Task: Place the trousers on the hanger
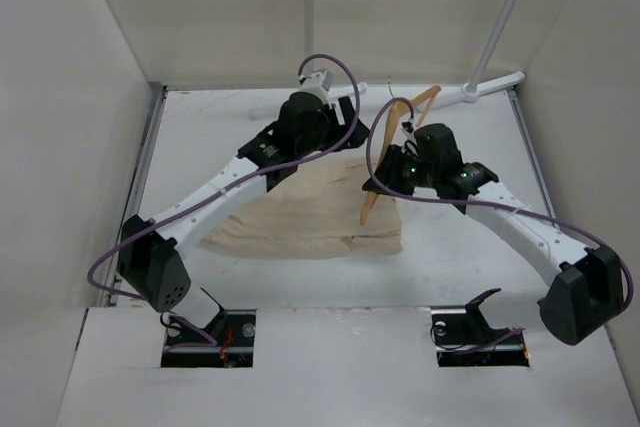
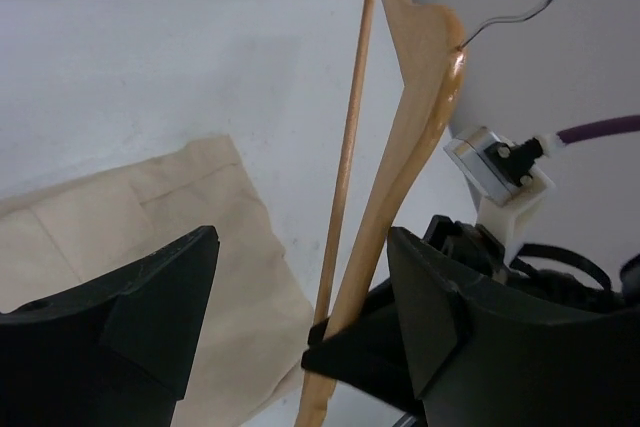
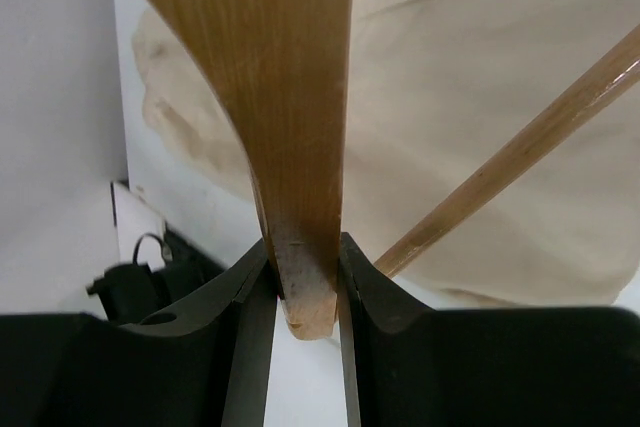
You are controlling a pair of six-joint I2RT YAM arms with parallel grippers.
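Left gripper (image 2: pixel 300 237) is spread wide open, nothing in it, with the trousers (image 2: pixel 130 217) lying folded flat just below its left finger. Over by its right finger the hanger (image 2: pixel 430 77) stands tilted up, its lower end pinched tight between the right gripper (image 3: pixel 305 267) fingers.

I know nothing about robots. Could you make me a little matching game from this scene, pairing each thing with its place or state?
Things:
1. hanger
2. trousers
3. left gripper
4. clothes rack

Places or states:
A. folded, lying on the table
B. open, gripping nothing
C. standing at the back
D. clamped in the right gripper

Pairs: 1-D, 2-A, 3-B, 4-C
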